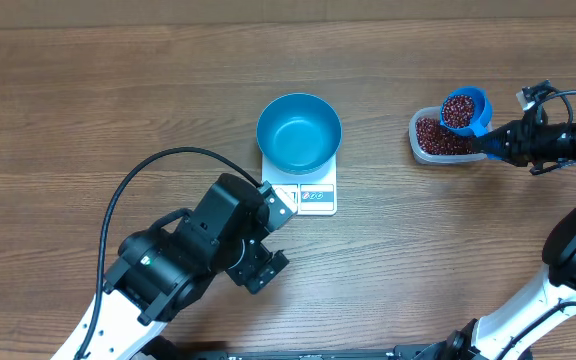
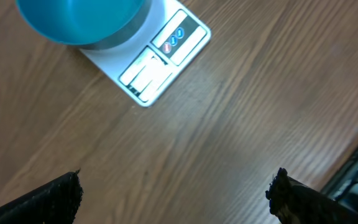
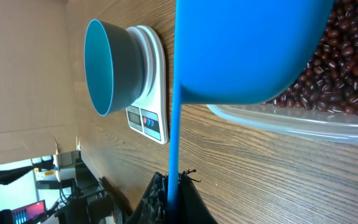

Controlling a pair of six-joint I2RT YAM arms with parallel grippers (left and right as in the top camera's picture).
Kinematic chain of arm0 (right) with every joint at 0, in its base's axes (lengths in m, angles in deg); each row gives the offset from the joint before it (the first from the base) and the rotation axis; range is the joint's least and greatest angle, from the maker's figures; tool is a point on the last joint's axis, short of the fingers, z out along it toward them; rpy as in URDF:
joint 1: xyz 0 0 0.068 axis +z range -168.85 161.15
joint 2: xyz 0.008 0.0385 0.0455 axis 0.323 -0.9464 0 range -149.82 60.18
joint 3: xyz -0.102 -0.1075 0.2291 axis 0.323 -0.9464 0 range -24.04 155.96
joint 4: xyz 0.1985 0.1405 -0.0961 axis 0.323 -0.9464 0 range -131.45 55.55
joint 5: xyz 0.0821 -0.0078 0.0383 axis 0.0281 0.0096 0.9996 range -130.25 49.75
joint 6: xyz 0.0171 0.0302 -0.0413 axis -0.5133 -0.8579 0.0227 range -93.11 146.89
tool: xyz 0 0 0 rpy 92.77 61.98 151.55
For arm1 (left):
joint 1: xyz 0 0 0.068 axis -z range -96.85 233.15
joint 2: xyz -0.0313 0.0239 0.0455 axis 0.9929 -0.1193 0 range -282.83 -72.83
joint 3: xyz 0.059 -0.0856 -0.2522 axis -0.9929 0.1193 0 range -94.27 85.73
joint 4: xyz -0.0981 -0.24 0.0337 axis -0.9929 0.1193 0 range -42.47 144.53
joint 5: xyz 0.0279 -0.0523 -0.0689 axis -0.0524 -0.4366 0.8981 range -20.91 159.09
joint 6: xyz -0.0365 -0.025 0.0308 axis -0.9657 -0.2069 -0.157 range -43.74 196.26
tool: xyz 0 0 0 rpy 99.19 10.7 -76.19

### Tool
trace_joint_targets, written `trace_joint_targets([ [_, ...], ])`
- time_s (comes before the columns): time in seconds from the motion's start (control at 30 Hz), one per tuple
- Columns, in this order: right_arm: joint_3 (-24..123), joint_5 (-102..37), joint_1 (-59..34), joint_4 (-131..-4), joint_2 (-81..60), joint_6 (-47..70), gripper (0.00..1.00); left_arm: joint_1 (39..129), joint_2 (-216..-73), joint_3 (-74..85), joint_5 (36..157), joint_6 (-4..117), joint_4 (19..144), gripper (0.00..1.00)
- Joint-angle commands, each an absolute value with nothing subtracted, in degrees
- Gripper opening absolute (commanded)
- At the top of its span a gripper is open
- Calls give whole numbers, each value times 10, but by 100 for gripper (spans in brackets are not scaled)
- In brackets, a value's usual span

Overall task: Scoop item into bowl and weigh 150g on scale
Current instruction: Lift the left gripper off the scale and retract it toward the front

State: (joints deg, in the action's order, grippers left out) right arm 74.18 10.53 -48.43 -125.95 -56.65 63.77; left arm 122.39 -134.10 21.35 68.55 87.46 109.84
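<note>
bowl (image 1: 299, 131) on scale (image 1: 316, 197), left pincer (image 2: 176, 190) apart, right pincer (image 1: 497, 142) clamping scoop (image 3: 247, 50) of beans (image 1: 458, 111)

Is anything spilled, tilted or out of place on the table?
Nothing stands out. The bowl sits on the scale, and beans show only in the tub and the scoop; none on the table.

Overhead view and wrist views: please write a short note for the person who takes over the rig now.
Left gripper: open, holding nothing, over the table near the scale.
Right gripper: shut on the scoop handle.
Scoop is full of beans, above the tub.
Bowl stands on the scale, empty.
Done: one scoop filled.
Left: pour into the bowl, repeat until the weight is reached.
</note>
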Motion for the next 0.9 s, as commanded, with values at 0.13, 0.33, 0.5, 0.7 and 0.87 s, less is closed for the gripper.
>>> trace_joint_targets([
  [0.13,742,122,-485,-1259,-556,647,4,1197,-1298,314,708,948,1012,99],
  [0.33,742,123,-485,-1261,-556,647,4,1183,-1213,419,732,951,899,100],
  [0.5,742,123,-485,-1261,-556,647,4,1169,-1167,454,734,950,916,100],
  [0.7,742,122,-485,-1260,-556,647,4,1168,-1162,485,764,973,889,99],
  [0.87,742,122,-485,-1260,-556,647,4,1168,-1163,498,756,969,838,100],
])
